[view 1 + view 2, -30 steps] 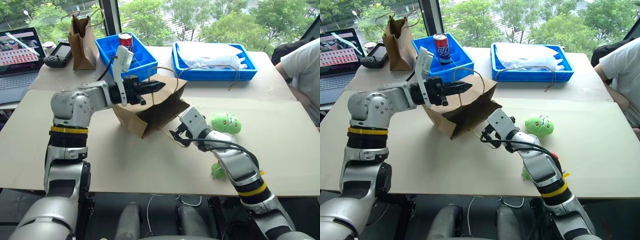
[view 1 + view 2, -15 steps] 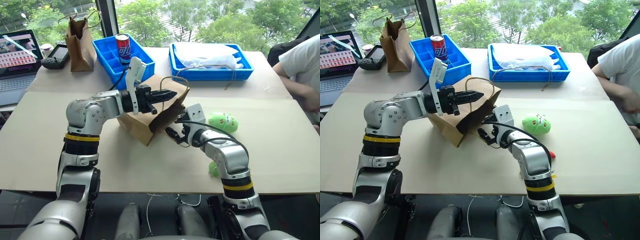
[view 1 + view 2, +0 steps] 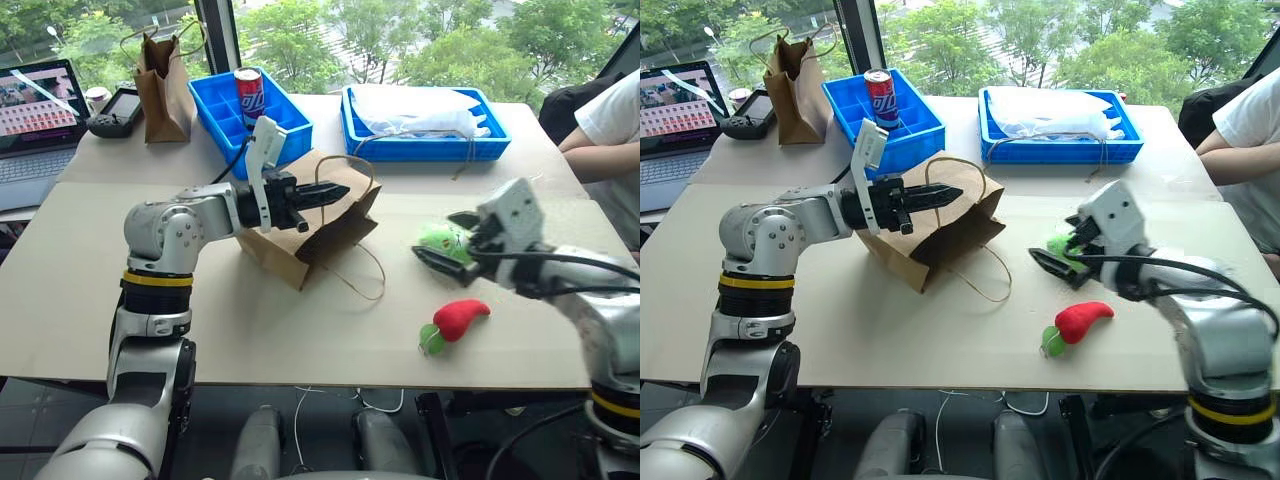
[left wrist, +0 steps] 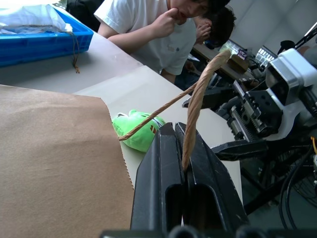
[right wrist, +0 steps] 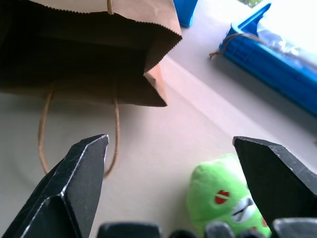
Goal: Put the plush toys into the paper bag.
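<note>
Paper bag tipped on its side, two plush toys out on the desk.

The wide brown paper bag (image 3: 310, 225) lies mid-desk, mouth open toward the right edge, one twine handle looped flat on the desk, the other lifted. The round green toy (image 3: 440, 240) sits toward the right edge; the red pepper toy (image 3: 455, 320), green tip down, lies near the front edge.

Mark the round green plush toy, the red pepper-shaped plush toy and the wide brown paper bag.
round green plush toy (image 5: 223, 198): right wrist view, on its face.
red pepper-shaped plush toy (image 3: 460, 317): left eye view, red body.
wide brown paper bag (image 3: 940, 225): right eye view, side panel.
</note>
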